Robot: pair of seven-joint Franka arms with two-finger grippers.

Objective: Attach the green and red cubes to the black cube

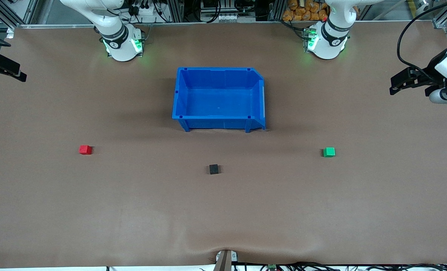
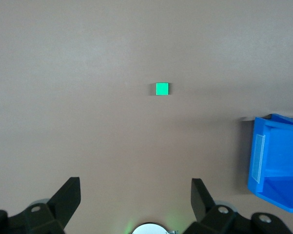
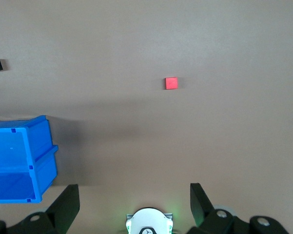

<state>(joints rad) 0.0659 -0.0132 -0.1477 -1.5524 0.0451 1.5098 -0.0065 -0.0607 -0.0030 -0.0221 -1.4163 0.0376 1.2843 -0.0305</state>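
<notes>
Black cube (image 1: pixel 214 169) untouched mid-table, left gripper (image 2: pixel 135 195) and right gripper (image 3: pixel 134 197) raised, jaws wide

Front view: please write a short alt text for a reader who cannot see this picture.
Three small cubes lie apart on a brown table: a black cube nearest the camera, a red cube toward the right arm's end, a green cube toward the left arm's end. An empty blue bin stands between the arm bases. Both arms wait at the table's ends, the left gripper and the right gripper holding nothing.
</notes>
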